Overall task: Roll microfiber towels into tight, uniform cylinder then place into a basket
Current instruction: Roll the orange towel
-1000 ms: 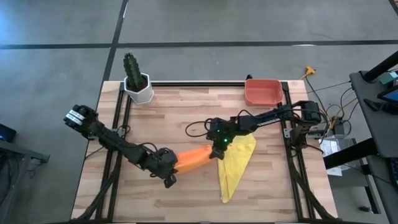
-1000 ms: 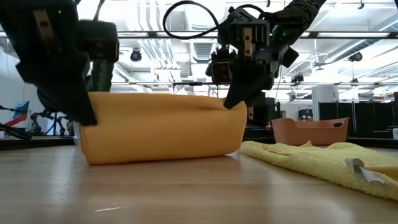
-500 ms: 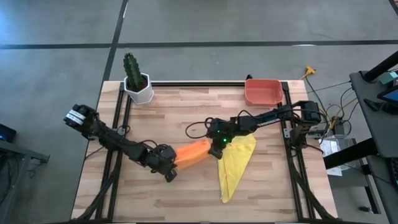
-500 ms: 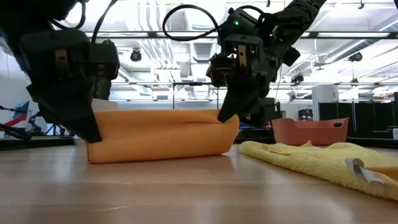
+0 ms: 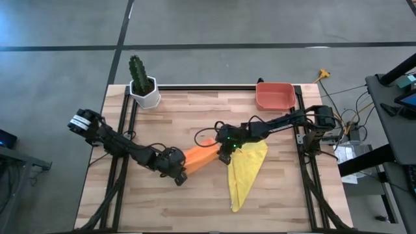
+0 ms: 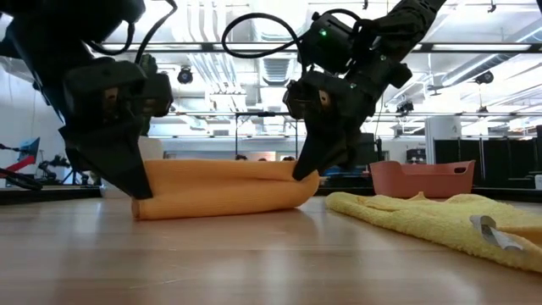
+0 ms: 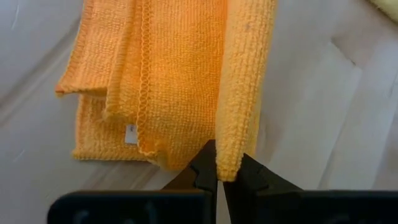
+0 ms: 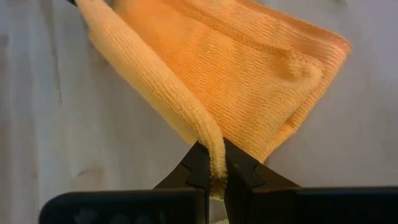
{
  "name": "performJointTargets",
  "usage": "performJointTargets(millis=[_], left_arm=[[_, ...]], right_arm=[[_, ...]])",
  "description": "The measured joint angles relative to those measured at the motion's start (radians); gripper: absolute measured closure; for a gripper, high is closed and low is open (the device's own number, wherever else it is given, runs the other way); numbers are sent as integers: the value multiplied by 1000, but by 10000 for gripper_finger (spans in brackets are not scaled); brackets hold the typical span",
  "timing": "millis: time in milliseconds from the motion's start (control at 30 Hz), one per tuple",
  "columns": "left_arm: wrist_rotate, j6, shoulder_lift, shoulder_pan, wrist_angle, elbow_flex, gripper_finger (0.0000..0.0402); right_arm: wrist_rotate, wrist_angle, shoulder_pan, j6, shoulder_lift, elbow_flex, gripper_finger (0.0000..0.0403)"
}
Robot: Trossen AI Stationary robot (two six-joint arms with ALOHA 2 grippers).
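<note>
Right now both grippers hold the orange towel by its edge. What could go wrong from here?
1. The left gripper and right gripper each pinch only a thin edge fold of the orange towel; it may slip out.
2. Loose layers hang uneven, so the roll could come out crooked.
3. The yellow towel lies right beside the right gripper and might get dragged along.

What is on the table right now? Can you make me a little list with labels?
orange towel: folded, lying mid-table, pinched at both ends
left tool: shut on one end of the orange towel
right tool: shut on the other end
yellow towel: spread loose beside the orange one, nothing holding it
basket: at the table's far right corner, nothing showing in it
cactus pot: far left corner
</note>
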Motion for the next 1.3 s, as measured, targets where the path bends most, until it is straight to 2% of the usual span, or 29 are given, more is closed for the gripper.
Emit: performJointTargets(millis=[267, 467, 833, 1067, 1300], left_arm=[[57, -3, 59, 0, 78, 5, 402], [95, -6, 91, -1, 88, 18, 401], [124, -6, 108, -4, 103, 6, 401], [140, 19, 108, -28, 94, -2, 400], [164, 47, 108, -96, 34, -7, 355]], right_arm=[[19, 34, 0, -27, 48, -2, 387], [-41, 40, -1, -16, 114, 26, 387], [-34, 50, -2, -31, 189, 101, 387], [-80, 49, -2, -24, 248, 145, 387], [-87, -13, -1, -40, 256, 170, 387]])
